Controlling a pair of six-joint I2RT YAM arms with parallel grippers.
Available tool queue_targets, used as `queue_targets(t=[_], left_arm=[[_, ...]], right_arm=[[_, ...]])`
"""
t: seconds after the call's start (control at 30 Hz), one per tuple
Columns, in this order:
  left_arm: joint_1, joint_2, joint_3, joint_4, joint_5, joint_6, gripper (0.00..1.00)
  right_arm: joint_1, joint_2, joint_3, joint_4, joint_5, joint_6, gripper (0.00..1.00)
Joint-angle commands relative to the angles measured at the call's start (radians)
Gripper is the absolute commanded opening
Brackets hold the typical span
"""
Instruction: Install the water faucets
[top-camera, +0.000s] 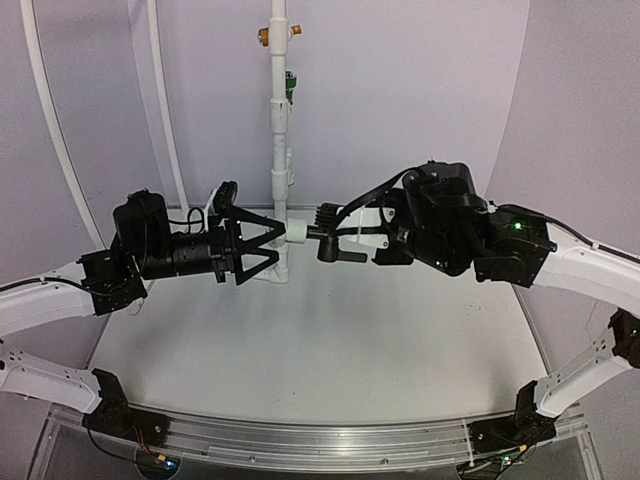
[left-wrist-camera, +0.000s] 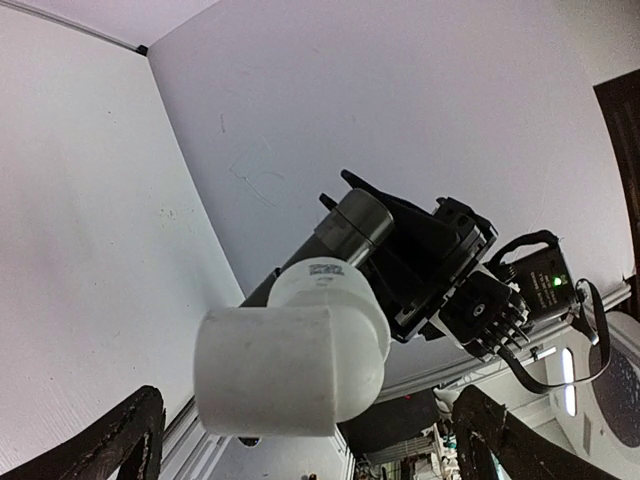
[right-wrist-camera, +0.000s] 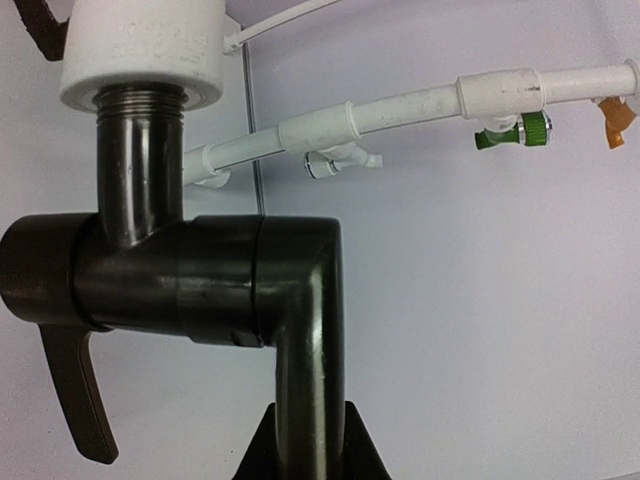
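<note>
The black water faucet (top-camera: 328, 238) lies level, its threaded end sitting in a loose white elbow (top-camera: 297, 232) in front of the upright white pipe (top-camera: 279, 150). My right gripper (top-camera: 372, 238) is shut on the faucet's spout. In the right wrist view the faucet (right-wrist-camera: 200, 280) meets the elbow (right-wrist-camera: 145, 50), its lever (right-wrist-camera: 75, 390) hangs down, and my right gripper (right-wrist-camera: 308, 435) clamps the spout at the bottom edge. My left gripper (top-camera: 280, 240) is open, its fingers straddling the elbow from the left. From the left wrist, the elbow (left-wrist-camera: 290, 365) sits between wide fingers (left-wrist-camera: 120, 440) without touching them.
Higher on the pipe sit a green valve fitting (top-camera: 290, 88) and an orange one (top-camera: 264, 36); both also show in the right wrist view, green (right-wrist-camera: 515, 130) and orange (right-wrist-camera: 615, 115). White curved tubes (top-camera: 60, 140) stand at the back left. An aluminium rail (top-camera: 320, 440) runs along the near edge.
</note>
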Motion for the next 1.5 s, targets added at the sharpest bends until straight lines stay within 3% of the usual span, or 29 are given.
queue_targets(t=[0.0,0.2,0.7,1.2,1.47], left_arm=[[0.021,0.03,0.053,0.088,0.077,-0.058,1.0],[0.024,0.065,0.058,0.155,0.156,-0.076,1.0],[0.048,0.078,0.073,0.201,0.124,-0.09,1.0],[0.054,0.044,0.11,0.128,0.078,0.091,1.0],[0.054,0.014,0.131,0.124,0.169,0.175,1.0]], right_arm=[[-0.021,-0.021,0.06,0.028,-0.006,0.099,0.0],[-0.021,-0.029,0.036,0.028,-0.004,0.084,0.0],[-0.019,-0.036,0.034,0.031,-0.034,0.055,0.0],[0.012,-0.05,0.012,-0.03,-0.106,0.035,0.0],[0.012,-0.042,0.011,-0.037,-0.101,0.029,0.0]])
